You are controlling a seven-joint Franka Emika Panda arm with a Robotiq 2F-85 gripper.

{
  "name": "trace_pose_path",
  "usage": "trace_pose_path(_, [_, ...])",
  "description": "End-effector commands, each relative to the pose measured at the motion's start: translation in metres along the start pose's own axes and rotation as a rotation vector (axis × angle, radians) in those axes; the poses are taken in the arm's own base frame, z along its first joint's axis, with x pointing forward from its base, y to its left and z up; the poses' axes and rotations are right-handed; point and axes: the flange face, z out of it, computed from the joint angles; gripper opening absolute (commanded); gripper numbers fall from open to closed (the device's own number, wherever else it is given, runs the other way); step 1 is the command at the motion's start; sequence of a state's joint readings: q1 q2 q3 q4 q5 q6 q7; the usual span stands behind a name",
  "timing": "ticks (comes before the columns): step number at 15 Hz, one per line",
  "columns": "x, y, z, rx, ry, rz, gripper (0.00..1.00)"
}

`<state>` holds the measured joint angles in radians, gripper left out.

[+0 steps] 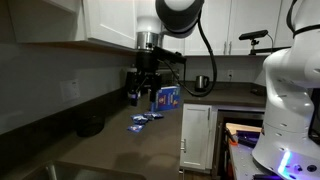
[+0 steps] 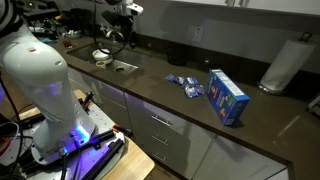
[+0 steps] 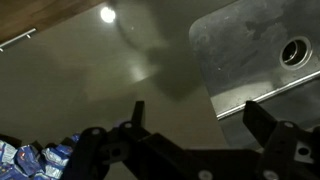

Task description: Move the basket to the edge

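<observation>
The basket [image 1: 90, 125] is a dark round shape on the countertop, close to the back wall. It is out of the wrist view, but I can make it out in the exterior view from the cabinet side. My gripper [image 1: 143, 99] hangs above the counter, well to the right of the basket and apart from it. In the wrist view the gripper [image 3: 194, 105] is open and empty, with bare counter between the fingers. The counter's front edge [image 1: 179, 130] [image 2: 170, 108] runs above white cabinet fronts.
A blue-and-white box [image 1: 167, 97] [image 2: 228, 97] stands on the counter, with blue packets [image 1: 140, 120] [image 2: 183, 85] [image 3: 35, 160] lying beside it. A steel sink [image 3: 260, 45] [image 2: 122, 66] is set into the counter. A paper towel roll [image 2: 282, 65] stands by the wall.
</observation>
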<state>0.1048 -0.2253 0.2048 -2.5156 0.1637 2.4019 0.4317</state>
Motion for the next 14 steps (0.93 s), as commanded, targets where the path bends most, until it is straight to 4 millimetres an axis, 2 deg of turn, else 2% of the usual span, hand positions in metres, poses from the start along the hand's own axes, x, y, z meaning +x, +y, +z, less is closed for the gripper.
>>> trace_pose_path(1, [0.017,0.012,0.015,0.044,0.108,0.001,1.0])
trace_pose_path(9, [0.055,0.016,0.063,0.125,0.356,0.002,1.0])
trace_pose_path(11, [0.067,0.024,0.073,0.119,0.416,-0.048,1.0])
trace_pose_path(14, [0.096,0.036,0.078,0.095,0.48,-0.107,1.0])
